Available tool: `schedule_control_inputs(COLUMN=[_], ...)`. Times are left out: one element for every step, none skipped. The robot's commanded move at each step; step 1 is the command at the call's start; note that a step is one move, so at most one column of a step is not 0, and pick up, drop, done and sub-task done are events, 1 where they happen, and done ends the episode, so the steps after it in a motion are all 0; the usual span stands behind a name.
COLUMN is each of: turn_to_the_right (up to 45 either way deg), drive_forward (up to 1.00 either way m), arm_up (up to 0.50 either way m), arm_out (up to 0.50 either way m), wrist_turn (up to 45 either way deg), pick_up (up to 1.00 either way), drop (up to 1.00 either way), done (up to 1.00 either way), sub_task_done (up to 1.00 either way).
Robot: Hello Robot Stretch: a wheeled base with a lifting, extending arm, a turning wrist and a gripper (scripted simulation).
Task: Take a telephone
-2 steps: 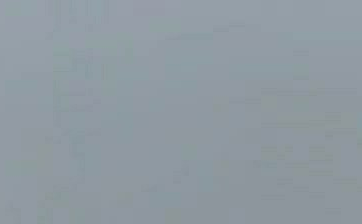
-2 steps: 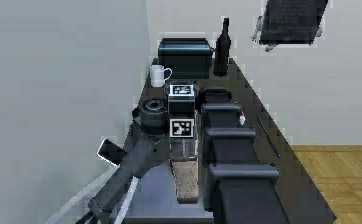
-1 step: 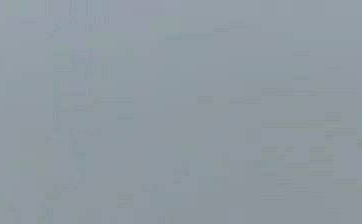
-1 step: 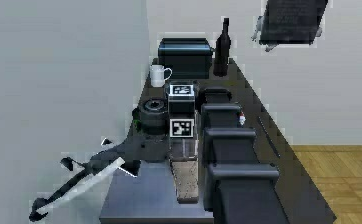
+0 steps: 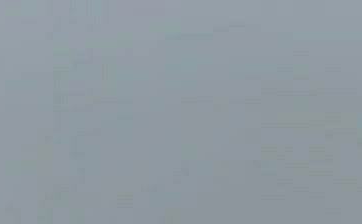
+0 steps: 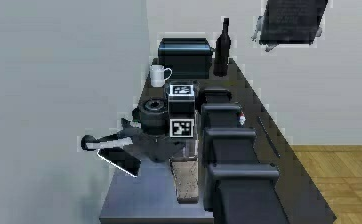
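The pincer reaches past the desk's nine-o'clock edge. At its six o'clock is what may be the telephone. I cannot tell whether it grasps anything.

lighting: soft, even | brightness: moderate | forward view: flat grey

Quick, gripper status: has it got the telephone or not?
Gripper: cannot tell whether it holds anything; a flat dark slab shows right by it, at the edge of the table.
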Motion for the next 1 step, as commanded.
schedule_control_inputs(turn_to_the_right=[0.0], drive_forward=[0.00], arm_up=[0.00], arm_out=[0.00], wrist_turn=[12.0], pick_up=[0.00], drop=[0.00], done=[0.00], sub_task_done=[0.00])
